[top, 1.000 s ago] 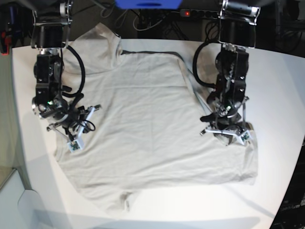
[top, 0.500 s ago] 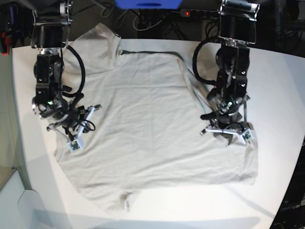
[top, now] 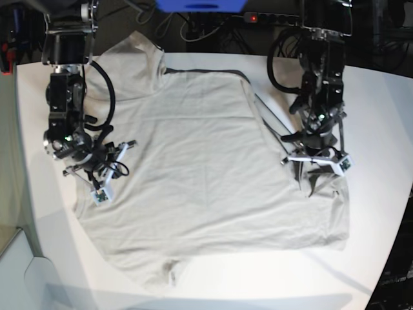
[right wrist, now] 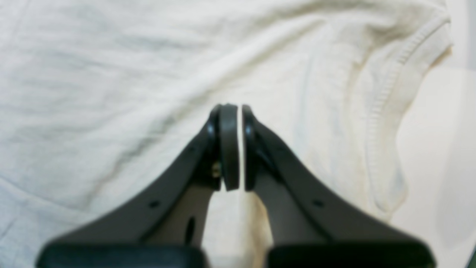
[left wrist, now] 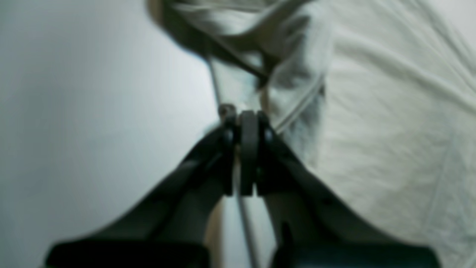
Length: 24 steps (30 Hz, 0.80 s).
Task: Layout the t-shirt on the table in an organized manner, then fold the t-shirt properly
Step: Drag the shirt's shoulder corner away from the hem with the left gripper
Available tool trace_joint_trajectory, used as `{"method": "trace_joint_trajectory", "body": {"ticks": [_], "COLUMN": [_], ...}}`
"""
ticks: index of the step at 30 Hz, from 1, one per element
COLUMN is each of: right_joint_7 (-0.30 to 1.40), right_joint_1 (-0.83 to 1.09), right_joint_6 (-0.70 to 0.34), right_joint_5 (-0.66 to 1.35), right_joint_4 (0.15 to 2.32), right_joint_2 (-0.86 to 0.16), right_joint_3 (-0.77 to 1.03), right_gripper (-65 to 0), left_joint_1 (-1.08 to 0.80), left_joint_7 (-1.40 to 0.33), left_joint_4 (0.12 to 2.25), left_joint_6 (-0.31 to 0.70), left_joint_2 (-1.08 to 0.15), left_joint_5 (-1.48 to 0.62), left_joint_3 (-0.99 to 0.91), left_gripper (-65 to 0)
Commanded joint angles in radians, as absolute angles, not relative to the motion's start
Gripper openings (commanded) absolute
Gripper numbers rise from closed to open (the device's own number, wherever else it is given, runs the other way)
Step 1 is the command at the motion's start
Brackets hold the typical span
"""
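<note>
On table: t-shirt (top: 206,174) spread flat on the table (top: 381,116).
Left gripper (left wrist: 247,123): pressed together on hem fabric, cloth raised.
Right gripper (right wrist: 234,119): closed, nothing pinched; sleeve edge just beside it.

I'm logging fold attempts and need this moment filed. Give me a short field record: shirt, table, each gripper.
t-shirt: spread mostly flat, wrinkled, one edge lifted on the left arm's side
table: white, bare around the shirt
left gripper: shut, a lifted shirt fold right at its tips; pinch too blurred to confirm
right gripper: shut, over the shirt near a hemmed edge, holding nothing
</note>
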<state>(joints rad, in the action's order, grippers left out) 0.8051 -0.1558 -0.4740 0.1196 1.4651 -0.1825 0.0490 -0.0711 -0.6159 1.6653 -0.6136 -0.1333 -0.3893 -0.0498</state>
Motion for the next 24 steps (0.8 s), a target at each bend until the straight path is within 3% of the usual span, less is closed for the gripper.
{"method": "trace_joint_trajectory", "body": {"ticks": [1, 12, 24], "right_joint_7": [0.788, 0.788, 0.788], "right_joint_1": [-0.177, -0.159, -0.157], "right_joint_6": [-0.467, -0.467, -0.467], "right_joint_5": [0.130, 0.128, 0.128], "right_joint_4": [1.481, 1.481, 1.481], "right_joint_2": [-0.189, -0.170, -0.156], "right_joint_3": [0.051, 0.051, 0.050], "right_gripper": [-63.8, -63.7, -63.6], "left_joint_1": [-0.076, -0.326, -0.556], "left_joint_7": [-0.590, -0.591, -0.581], "left_joint_4": [1.710, 1.959, 1.974], "left_joint_6": [-0.636, -0.634, -0.633], "left_joint_2": [-0.140, -0.139, -0.136], "left_joint_5": [-0.384, -0.424, -0.599], "left_joint_3": [-0.068, -0.228, -0.455], "left_gripper": [-64.7, -64.7, -64.7]}}
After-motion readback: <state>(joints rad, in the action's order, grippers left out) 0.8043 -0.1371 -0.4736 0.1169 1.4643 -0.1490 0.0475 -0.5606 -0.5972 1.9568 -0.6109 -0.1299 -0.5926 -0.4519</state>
